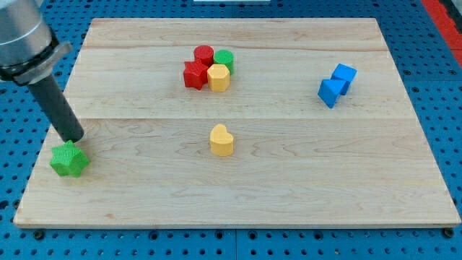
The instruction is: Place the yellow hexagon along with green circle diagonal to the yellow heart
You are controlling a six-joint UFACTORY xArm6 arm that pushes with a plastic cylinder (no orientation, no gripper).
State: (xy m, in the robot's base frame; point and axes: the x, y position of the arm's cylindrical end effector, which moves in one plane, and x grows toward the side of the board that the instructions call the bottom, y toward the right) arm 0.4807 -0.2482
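Observation:
The yellow hexagon (219, 77) sits at the upper middle of the wooden board, touching the green circle (224, 59) just above its right side. A red circle (203, 54) and a red star (194, 74) press against them on the left. The yellow heart (221, 140) lies alone near the board's centre, well below this cluster. My tip (74, 139) is at the far left of the board, right above a green star (69, 159), far from the hexagon and the heart.
Two blue blocks (337, 84), a triangle and a cube touching each other, lie at the upper right. The board (325, 188) rests on a blue perforated surface. The arm's grey body (25, 40) fills the view's top left corner.

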